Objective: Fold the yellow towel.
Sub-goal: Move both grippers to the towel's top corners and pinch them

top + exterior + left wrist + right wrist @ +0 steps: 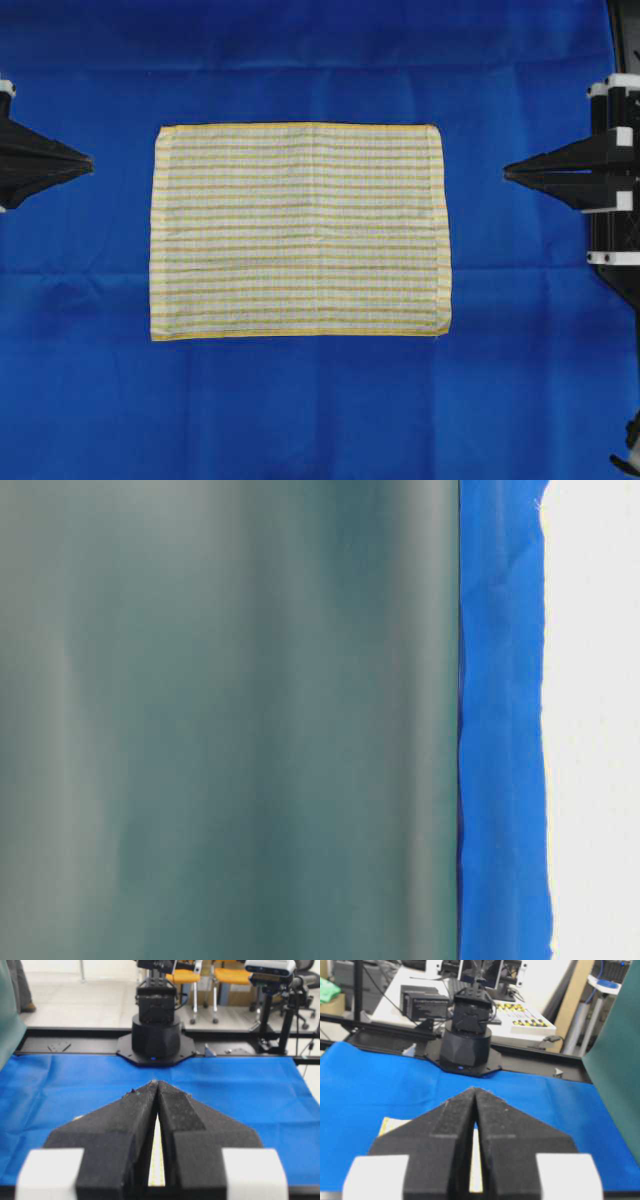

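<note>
Pointing inward from the left edge of the overhead view, the left gripper [88, 160] has its jaws pressed together to a single tip, nothing between them. Opposite it, the right gripper [508, 171] mirrors that pose from the right edge, jaws likewise closed and empty. Both tips sit well apart from the yellow towel [300, 230], which lies flat and fully spread between them in the middle of the blue cloth [320, 410], long sides running left to right, hems square.

Over to the wrist cameras now. The left wrist view looks down its own closed fingers [127, 1125] and catches just a sliver of striped towel through the narrow slot between them; the rest of the towel is hidden behind the fingers. Across the blue cloth stands the base of the opposite arm [156, 1035], with orange chairs [182, 977] behind it, none of which the overhead shows. The right wrist view gives a bit more: one towel corner peeks out to the left of its fingers [445, 1130], plus a green backdrop [620, 1085] on the right.

The table-level view is little help: a blurred grey-green surface fills most of it, with a vertical strip of blue cloth visible. The towel's edge shows pale along the right side, no grippers there. In the overhead, both arms are cut off at the frame edges.
</note>
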